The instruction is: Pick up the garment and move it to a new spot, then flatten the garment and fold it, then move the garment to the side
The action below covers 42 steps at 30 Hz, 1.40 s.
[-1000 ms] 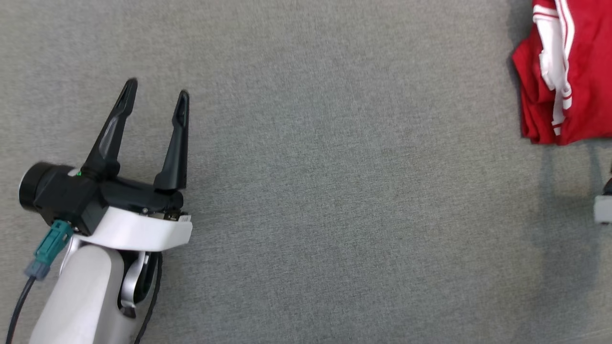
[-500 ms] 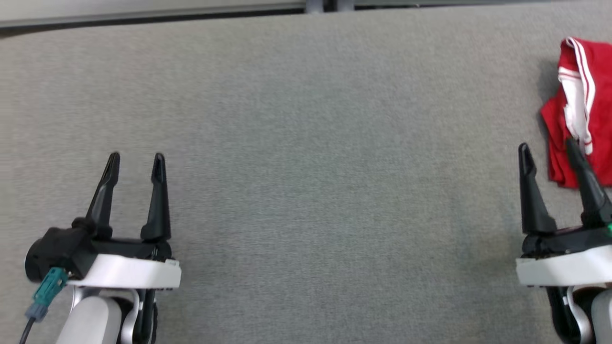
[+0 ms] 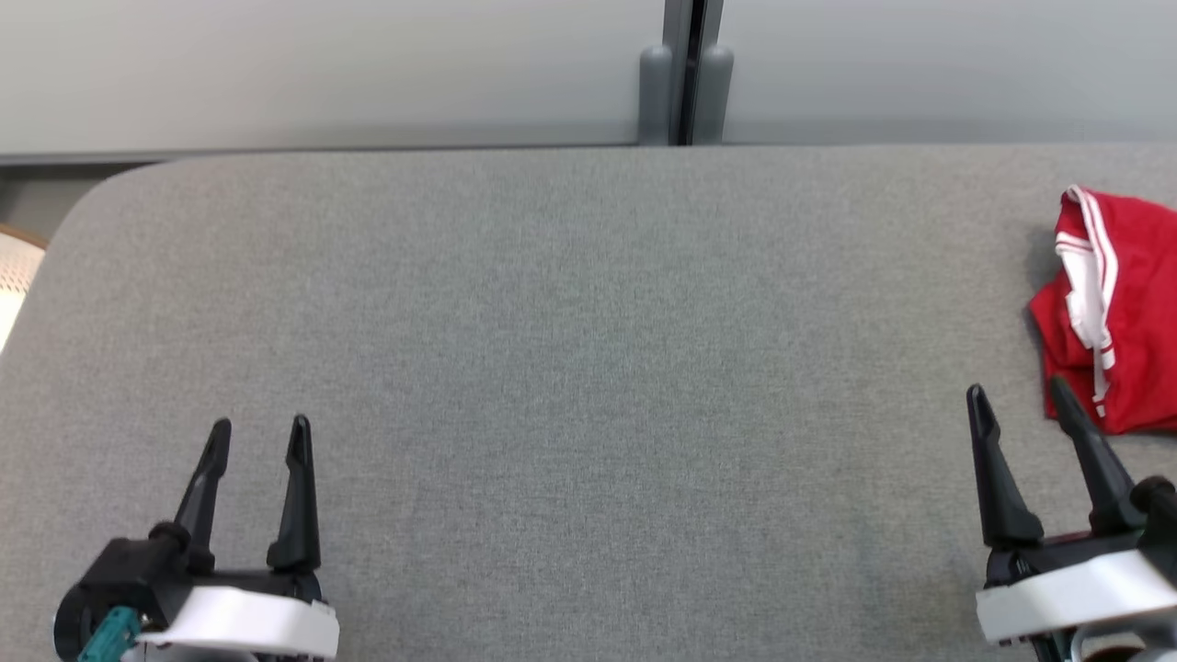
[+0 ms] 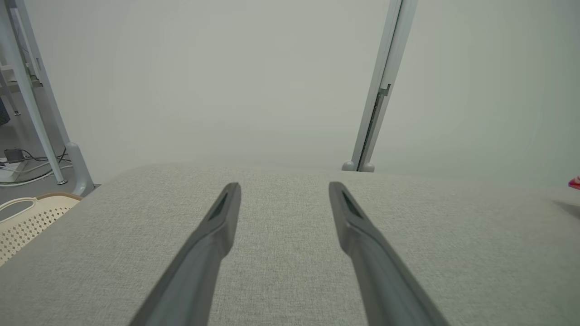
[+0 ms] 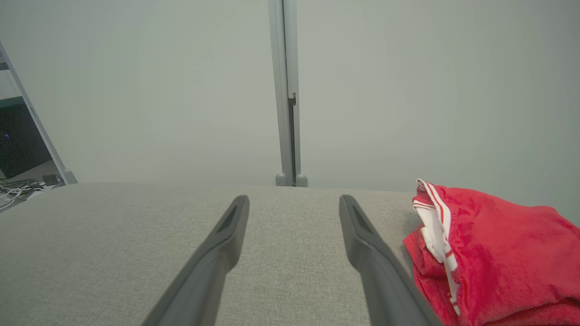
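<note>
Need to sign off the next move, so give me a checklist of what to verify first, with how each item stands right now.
1. The left tool is open and holds nothing: ok.
2. The right tool is open and holds nothing: ok.
3. The garment sits wholly inside the head view: not ok, the picture's right edge cuts it off.
4. The right tool is clear of the garment: cannot tell, one finger runs close beside the red cloth.
5. The grey table offers room between the tools: ok, plain cloth there.
6. The garment is neatly folded: cannot tell, it lies as a bunched red pile.
</note>
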{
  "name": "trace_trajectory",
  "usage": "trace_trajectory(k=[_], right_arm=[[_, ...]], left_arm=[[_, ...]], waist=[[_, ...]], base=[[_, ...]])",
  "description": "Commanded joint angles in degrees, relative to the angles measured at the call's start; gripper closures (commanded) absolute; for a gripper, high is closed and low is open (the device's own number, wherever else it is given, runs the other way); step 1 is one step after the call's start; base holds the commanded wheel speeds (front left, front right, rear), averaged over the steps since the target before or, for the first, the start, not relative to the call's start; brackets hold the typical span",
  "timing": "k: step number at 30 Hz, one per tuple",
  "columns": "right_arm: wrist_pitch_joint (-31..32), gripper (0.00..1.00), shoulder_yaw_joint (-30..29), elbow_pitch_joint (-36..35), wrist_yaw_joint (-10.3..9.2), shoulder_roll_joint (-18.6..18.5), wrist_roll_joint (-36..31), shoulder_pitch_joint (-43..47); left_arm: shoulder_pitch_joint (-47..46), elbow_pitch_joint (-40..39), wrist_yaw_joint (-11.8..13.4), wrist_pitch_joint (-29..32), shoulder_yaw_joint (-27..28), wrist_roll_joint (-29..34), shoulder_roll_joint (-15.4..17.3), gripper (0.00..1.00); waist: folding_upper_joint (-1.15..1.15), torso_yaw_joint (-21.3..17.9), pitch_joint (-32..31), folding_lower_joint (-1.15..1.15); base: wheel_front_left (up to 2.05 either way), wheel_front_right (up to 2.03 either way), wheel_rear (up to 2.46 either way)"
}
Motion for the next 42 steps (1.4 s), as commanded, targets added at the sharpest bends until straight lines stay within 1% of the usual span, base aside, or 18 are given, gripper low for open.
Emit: trace_trajectory(k=[1,7,12,17,29,42], right_arm=[[0.36,0.0,0.03,0.07,-0.11,0.11,0.28,1.11],[1.36,0.0,-0.56,-0.22,-0.11,0.84,0.13,5.09],[2.25,0.0,-0.77,-0.62,-0.11,0.94,0.34,7.06],[2.87,0.0,-0.88,-1.2,-0.11,0.75,0.36,7.52],[2.9,0.0,-1.03,-1.31,-0.11,0.79,0.4,7.75],[2.87,0.0,-0.78,-1.34,-0.11,0.93,0.53,7.5]], left_arm=[[0.99,0.09,0.05,0.23,-0.03,0.13,0.52,0.0],[5.16,-0.47,0.86,1.48,-0.85,0.49,0.94,0.0],[7.88,-1.32,1.79,2.69,-1.26,0.83,1.47,0.0],[8.82,-1.78,2.14,3.53,-1.5,0.9,1.94,0.0],[9.13,-3.04,3.16,4.55,-2.32,1.01,1.94,0.0],[8.93,-3.82,3.58,4.75,-2.72,0.75,2.34,0.0]], waist=[[0.0,-0.31,-1.99,0.0],[0.0,-1.14,-6.6,0.0],[0.0,-2.05,-8.82,0.0],[0.0,-2.54,-9.31,0.0],[0.0,-2.66,-9.47,0.0],[0.0,-2.77,-9.34,0.0]], base=[[0.0,0.0,0.0],[0.0,0.0,0.0],[0.0,0.0,0.0],[0.0,0.0,0.0],[0.0,0.0,0.0],[0.0,0.0,0.0]])
